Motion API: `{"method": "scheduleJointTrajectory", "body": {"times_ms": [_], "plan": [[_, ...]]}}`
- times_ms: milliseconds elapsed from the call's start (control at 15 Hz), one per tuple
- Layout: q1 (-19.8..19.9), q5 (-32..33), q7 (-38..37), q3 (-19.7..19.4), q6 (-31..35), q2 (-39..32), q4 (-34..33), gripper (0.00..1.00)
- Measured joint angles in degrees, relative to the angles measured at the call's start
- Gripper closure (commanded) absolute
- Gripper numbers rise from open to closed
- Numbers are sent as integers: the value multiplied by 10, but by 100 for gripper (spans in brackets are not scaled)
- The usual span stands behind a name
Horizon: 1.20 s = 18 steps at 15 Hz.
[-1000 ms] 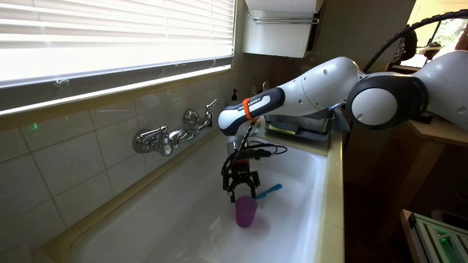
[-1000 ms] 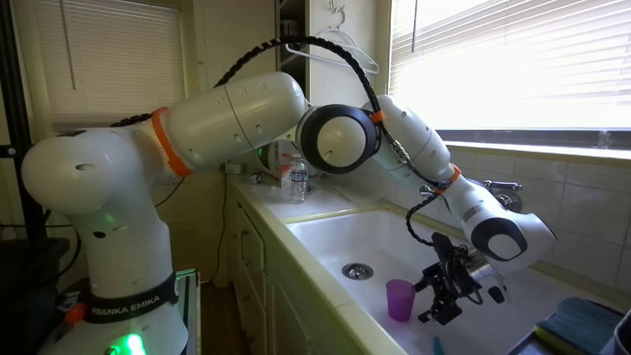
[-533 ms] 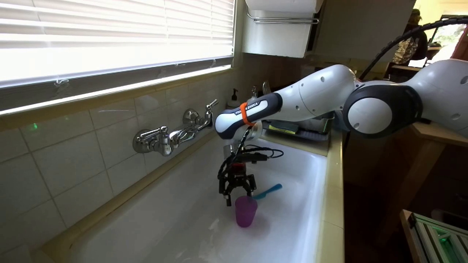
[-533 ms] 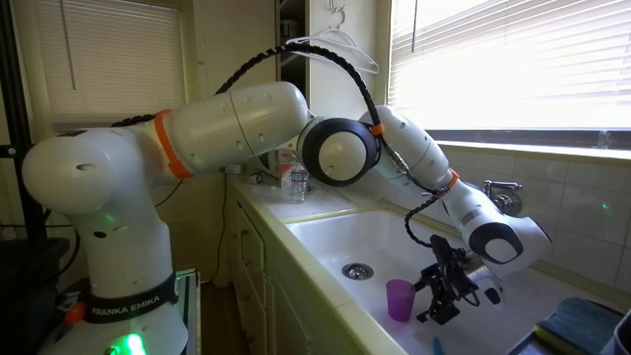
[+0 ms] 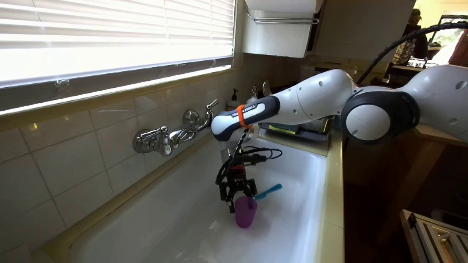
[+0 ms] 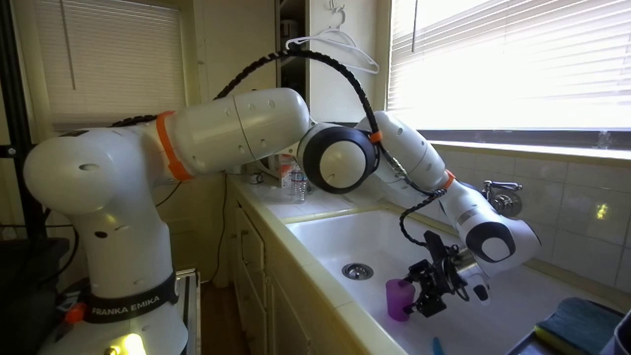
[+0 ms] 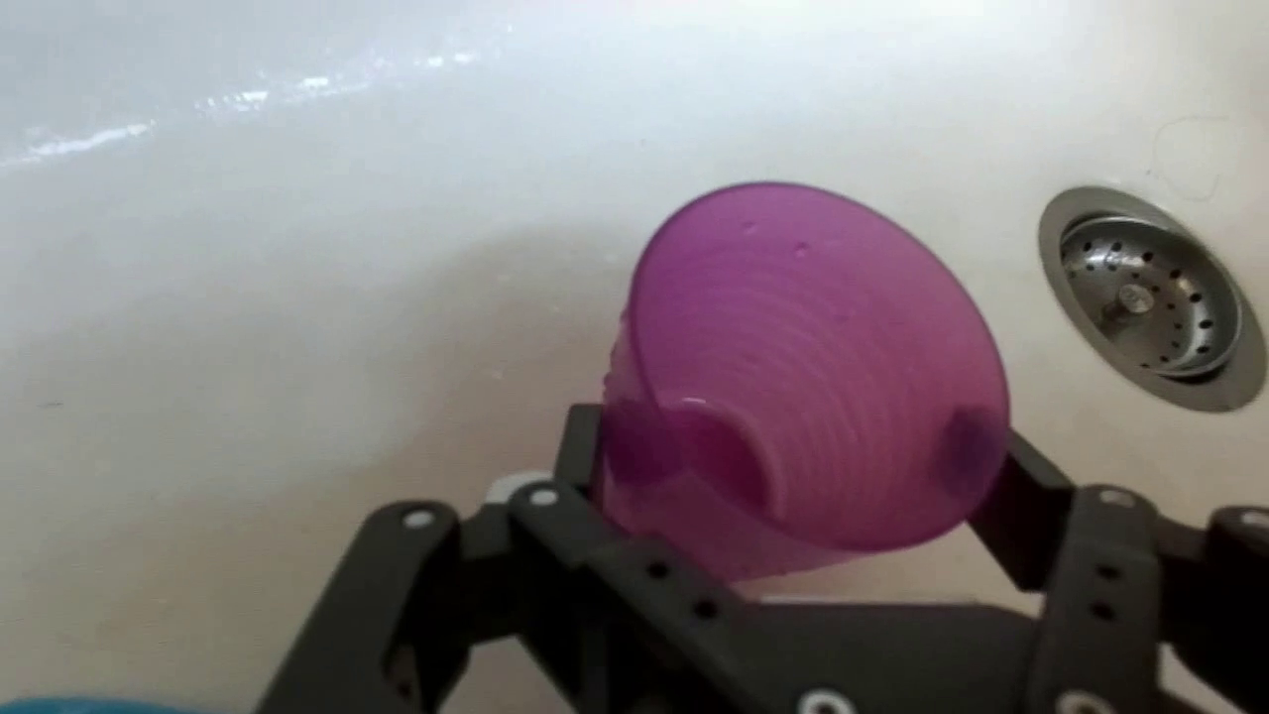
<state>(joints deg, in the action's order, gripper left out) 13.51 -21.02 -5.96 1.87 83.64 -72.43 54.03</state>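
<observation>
A purple translucent cup [image 5: 245, 218] stands in the white sink [image 5: 289, 237]. It also shows in an exterior view [image 6: 395, 300] and, open at the top, in the wrist view [image 7: 803, 327]. My gripper [image 7: 803, 461] has one finger on each side of the cup, below its rim, and both fingers press against its wall; dark patches show through the plastic there. The gripper is closing on the cup, with the jaws standing wide apart. The gripper shows in both exterior views [image 5: 241, 205] [image 6: 405, 296]. A blue utensil [image 5: 269, 191] lies in the sink just beyond the cup.
A metal drain [image 7: 1145, 297] is near the cup in the sink floor. A wall faucet [image 5: 181, 135] juts over the sink's edge. A sponge [image 6: 581, 323] lies on a rack at one end. A water bottle [image 6: 298, 183] stands on the counter.
My gripper has moved toward the cup, and its fingers have come around the cup and drawn a little closer together. The cup has shifted very slightly. The base light went from green to yellow.
</observation>
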Motion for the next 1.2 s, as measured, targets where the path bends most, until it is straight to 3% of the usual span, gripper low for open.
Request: {"method": "scheduleJointTrajectory", "body": {"times_ms": [67,600,1200], "plan": [[-1,0,0,0,-5,-3,-4,50],[-8,3,-8,-6,-1,-13,-32,51],[-62,76,-40,-76,168,21,-7,51]]}}
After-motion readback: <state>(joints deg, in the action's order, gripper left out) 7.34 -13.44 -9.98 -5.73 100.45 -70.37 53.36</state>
